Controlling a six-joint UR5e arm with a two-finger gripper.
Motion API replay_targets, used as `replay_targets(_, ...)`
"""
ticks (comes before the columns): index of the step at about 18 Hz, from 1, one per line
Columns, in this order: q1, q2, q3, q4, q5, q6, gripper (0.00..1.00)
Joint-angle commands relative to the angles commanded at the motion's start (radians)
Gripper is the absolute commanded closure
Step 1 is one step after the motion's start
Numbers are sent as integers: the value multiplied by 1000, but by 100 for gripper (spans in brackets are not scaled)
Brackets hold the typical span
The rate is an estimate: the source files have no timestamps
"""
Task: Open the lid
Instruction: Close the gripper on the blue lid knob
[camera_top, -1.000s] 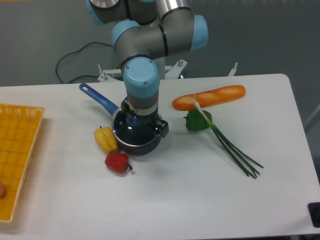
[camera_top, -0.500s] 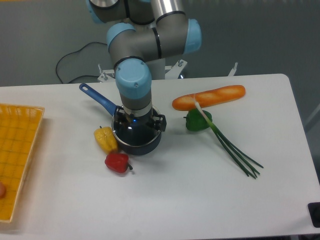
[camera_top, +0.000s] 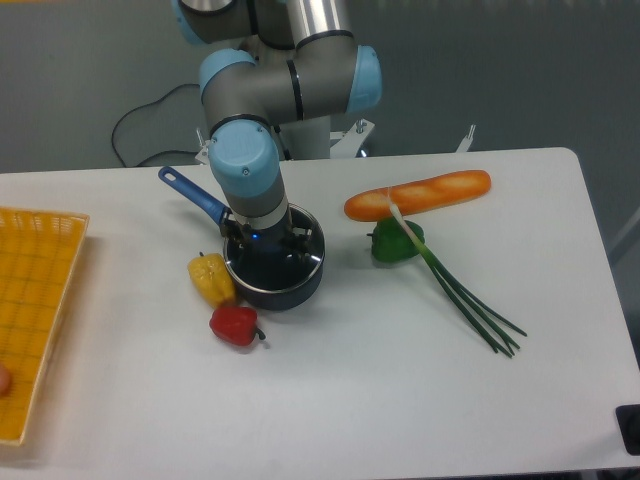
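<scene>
Lid (camera_top: 285, 262) sat on the dark blue saucepan (camera_top: 272, 282) at the desk's (camera_top: 350, 400) middle, with the tool (camera_top: 262, 243) directly over it; whether it was clenched could not be told. Yellow pepper (camera_top: 211, 278) and red pepper (camera_top: 234, 324) crowded the pan's left side. Green pepper (camera_top: 396, 241), baguette (camera_top: 418, 194) and chives (camera_top: 465, 296) lay right; a yellow basket (camera_top: 35, 310) occupied the left edge.

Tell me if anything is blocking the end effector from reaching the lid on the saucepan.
Nothing visible does. The end effector hangs directly over the lid on the saucepan; the yellow pepper and red pepper lie beside the pan, off that path.
</scene>
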Motion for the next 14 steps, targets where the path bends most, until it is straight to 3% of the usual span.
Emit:
replay_targets(9,-6,5,-21,2,-2,6,0)
replay_targets(14,6,35,-58,5,-25,49,0)
